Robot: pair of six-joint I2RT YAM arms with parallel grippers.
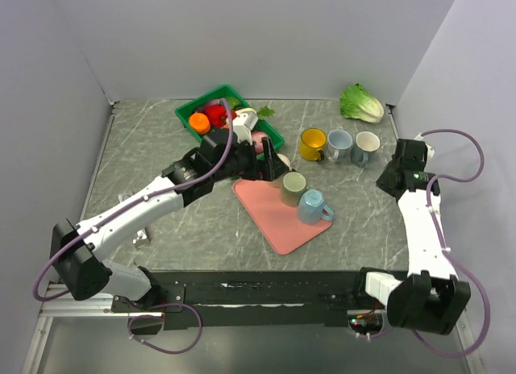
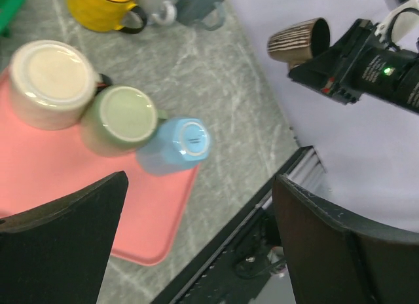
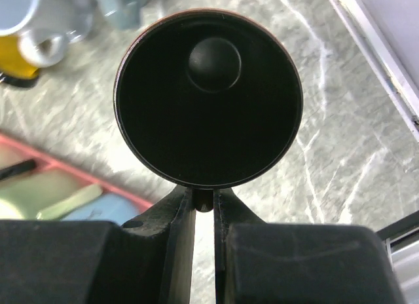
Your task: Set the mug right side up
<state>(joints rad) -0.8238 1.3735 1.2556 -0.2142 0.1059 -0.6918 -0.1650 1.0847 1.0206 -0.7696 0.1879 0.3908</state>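
Observation:
My right gripper [image 3: 204, 200] is shut on the handle of a brown striped mug [image 3: 208, 97], whose dark inside faces the wrist camera. The left wrist view shows this mug [image 2: 300, 40] held on its side in the air, above the table's right part. In the top view my right gripper [image 1: 389, 178] hides it. My left gripper [image 2: 200, 251] hangs open and empty above the pink tray [image 2: 39, 186]; in the top view it [image 1: 270, 166] is at the tray's far end.
Cream [image 2: 47, 81], green [image 2: 119, 118] and blue [image 2: 178, 143] mugs stand upside down on the tray. Yellow [image 1: 313, 143], pale blue [image 1: 339, 145] and grey-blue mugs stand upright behind. A green bin [image 1: 211, 102] of produce and a lettuce [image 1: 360, 104] lie at the back.

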